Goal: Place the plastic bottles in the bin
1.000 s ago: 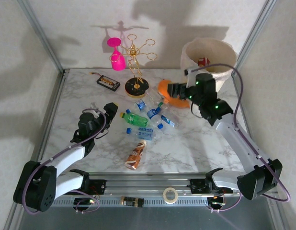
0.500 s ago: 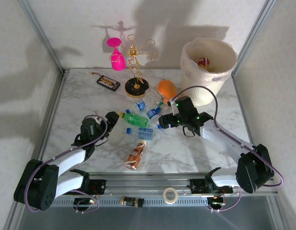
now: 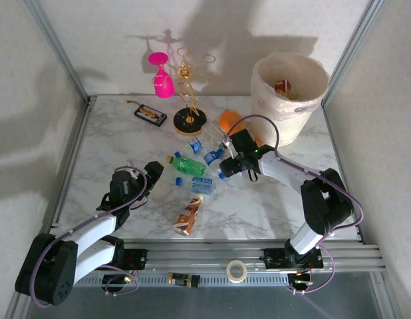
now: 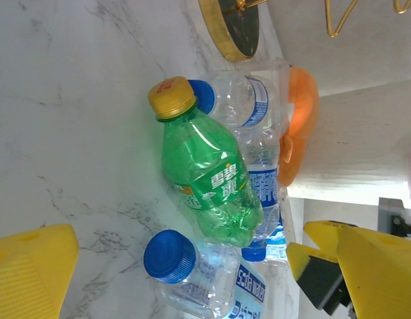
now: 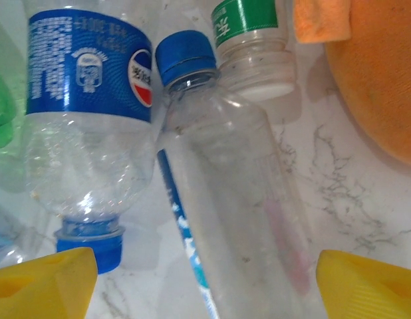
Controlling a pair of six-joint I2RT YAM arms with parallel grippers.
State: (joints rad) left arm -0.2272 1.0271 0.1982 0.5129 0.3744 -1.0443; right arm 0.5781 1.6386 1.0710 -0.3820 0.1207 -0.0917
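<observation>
Swung down from the bin [image 3: 289,126], the right gripper [image 3: 226,167] hovers over the plastic bottles [image 3: 200,166] mid-table in the top view; the left gripper [image 3: 154,170] waits spread beside them. Left wrist: a green bottle [image 4: 209,179] bears white Chinese characters. Right wrist: jaws apart straddle a clear bottle [image 5: 232,193], lined up to clamp; a neighbouring blue label [image 5: 86,66] shows a roundel logo.

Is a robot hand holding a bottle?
No, nothing is held. The left gripper and right gripper are both open; the right one straddles a clear bottle, not gripping.
</observation>
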